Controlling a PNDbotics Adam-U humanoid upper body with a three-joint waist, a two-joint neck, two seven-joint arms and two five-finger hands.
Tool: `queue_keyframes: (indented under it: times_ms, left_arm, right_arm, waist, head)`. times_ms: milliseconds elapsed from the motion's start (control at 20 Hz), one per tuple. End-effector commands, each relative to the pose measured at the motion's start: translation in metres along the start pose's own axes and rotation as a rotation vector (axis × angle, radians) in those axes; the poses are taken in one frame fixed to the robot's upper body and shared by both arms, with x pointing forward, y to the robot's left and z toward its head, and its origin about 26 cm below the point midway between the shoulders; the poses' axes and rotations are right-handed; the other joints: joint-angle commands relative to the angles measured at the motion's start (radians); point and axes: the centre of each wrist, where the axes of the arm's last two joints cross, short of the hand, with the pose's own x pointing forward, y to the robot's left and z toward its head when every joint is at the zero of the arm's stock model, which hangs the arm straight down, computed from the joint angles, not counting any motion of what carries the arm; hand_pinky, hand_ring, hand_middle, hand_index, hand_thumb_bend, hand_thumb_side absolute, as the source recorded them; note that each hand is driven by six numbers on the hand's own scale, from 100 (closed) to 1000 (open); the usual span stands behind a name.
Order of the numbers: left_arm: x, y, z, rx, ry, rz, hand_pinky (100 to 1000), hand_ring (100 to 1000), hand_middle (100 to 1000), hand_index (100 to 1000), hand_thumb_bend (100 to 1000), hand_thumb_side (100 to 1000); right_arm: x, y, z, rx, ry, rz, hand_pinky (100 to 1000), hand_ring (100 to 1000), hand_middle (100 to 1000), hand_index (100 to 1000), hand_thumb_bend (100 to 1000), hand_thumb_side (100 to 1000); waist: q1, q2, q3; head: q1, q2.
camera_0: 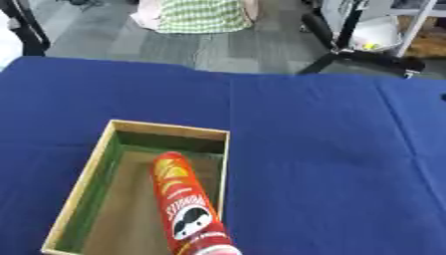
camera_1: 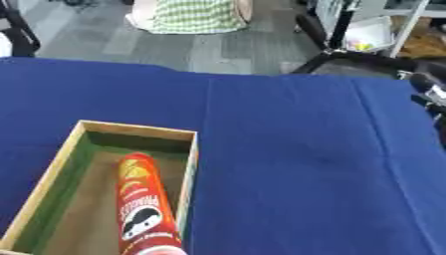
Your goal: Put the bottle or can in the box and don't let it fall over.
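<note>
While lying in the box (camera_0: 166,131), the can (camera_0: 185,204) points toward me.

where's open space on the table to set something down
Bare blue cloth runs from the box rim to the right edge, and across the far side behind the box. Inside the box, the left half is free; the can fills the right.

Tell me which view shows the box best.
The left eye view: the box shows all four walls and nearly its whole floor, with the red can lying inside by the right wall. The right eye view cuts off its near left corner at the picture's bottom edge.
</note>
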Motion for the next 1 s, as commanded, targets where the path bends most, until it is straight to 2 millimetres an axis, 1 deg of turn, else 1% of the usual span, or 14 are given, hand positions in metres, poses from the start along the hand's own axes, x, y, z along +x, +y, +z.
queue_keyframes:
  times_ms: [50,600,1000]
  left_arm:
    - [0.0076,0.0042,-0.0043,-0.010,-0.033,-0.021,984,796,841,830,100,657]
    - [0.0089,0.0042,-0.0044,-0.009,-0.038,-0.018,983,795,841,829,100,656]
    - [0.0098,0.0038,-0.0042,-0.009,-0.041,-0.016,981,794,841,828,100,657]
  right_arm:
    - [0.0212,-0.0082,-0.0066,0.010,-0.048,0.033,896,1000,1000,865,989,366]
    - [0.0223,-0.0060,-0.0053,0.017,-0.053,0.036,893,995,1000,862,974,352]
    - [0.0221,-0.0034,-0.0035,0.030,-0.059,0.041,892,988,1000,858,985,363]
  waist:
    - [0.001,-0.013,0.000]
    - [-0.001,-0.014,0.004]
    - [-0.001,-0.014,0.003]
  head:
    - [0.002,-0.013]
    - [0.001,-0.006]
    - [0.001,-0.005]
